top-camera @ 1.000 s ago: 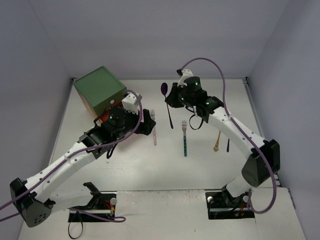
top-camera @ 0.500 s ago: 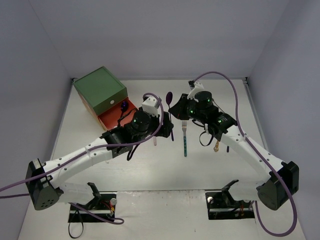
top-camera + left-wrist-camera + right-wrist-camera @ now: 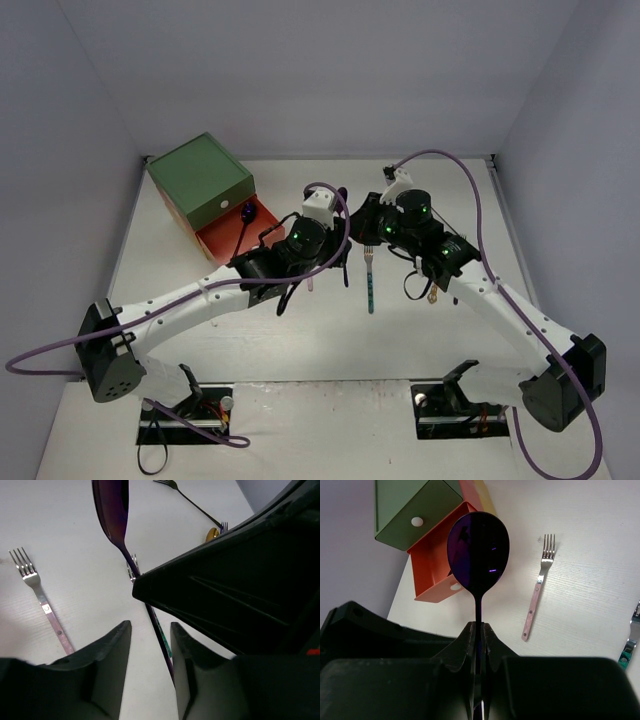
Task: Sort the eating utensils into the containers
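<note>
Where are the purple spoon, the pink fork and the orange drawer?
purple spoon (image 3: 478, 550), right wrist view, on its bowl.
pink fork (image 3: 534, 611), right wrist view, on its handle.
orange drawer (image 3: 432, 565), right wrist view, on its wall.

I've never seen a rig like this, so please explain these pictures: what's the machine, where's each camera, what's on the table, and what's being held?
These are two robot arms bolted to a white table. The overhead picture shows both, the left arm and the right arm. The other two pictures come from wrist cameras, so each shows its own gripper up close. The right gripper is shut on a purple spoon. The left gripper is open, its fingers either side of that spoon's handle. On the table lie a pink fork, a teal fork and a green chest with its orange-red drawer pulled out.
</note>
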`<state>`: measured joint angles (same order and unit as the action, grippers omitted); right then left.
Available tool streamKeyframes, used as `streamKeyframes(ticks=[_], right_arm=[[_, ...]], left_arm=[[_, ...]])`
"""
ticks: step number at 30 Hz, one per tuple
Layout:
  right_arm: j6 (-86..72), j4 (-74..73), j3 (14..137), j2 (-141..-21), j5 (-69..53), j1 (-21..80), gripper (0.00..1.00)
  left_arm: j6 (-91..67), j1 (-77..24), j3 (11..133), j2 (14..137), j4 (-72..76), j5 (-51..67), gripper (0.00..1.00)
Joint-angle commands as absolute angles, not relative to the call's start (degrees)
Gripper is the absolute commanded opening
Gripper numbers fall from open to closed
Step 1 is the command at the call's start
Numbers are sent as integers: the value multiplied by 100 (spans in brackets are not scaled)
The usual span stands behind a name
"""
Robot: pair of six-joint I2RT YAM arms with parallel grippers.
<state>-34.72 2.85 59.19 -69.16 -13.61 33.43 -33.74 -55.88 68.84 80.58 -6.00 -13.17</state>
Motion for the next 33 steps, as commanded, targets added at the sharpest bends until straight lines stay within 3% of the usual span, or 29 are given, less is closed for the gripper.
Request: streamKeyframes(ticks=[1, 3, 6, 7, 9, 12, 15, 23, 33], right_arm=[[-3534, 826, 5898, -6715, -1450, 3366, 0], [-3533, 834, 5849, -6707, -1386, 3374, 0], [-3509, 835, 5774, -6697, -1303, 3372, 4], [-3499, 835, 5758, -6697, -1293, 3366, 8], [-3481, 835, 5740, -6706, -1284, 3366, 27], [-3398, 828, 5702, -6684, -1211, 3368, 47], [-3286, 810, 5582, -6551, -1100, 3312, 55], [-2944, 446, 5175, -6080, -1101, 2578, 60], [-2665, 201, 4775, -5818, -1246, 2185, 60]], left_arm=[[-3524, -5660, 7172, 7972, -290, -1544, 13], [-3556, -5652, 7132, 7948, -322, -1627, 2], [-3550, -5648, 7057, 7904, -439, -1778, 0], [-3534, -5643, 7041, 7893, -481, -1826, 0], [-3492, -5643, 6998, 7859, -600, -1944, 0], [-3376, -5590, 6894, 7793, -802, -2079, 0], [-3245, -5439, 6833, 7706, -1207, -2176, 0], [-1883, -4045, 6728, 7174, -1967, -1685, 0], [-179, -2343, 7152, 7647, -2385, -656, 0]])
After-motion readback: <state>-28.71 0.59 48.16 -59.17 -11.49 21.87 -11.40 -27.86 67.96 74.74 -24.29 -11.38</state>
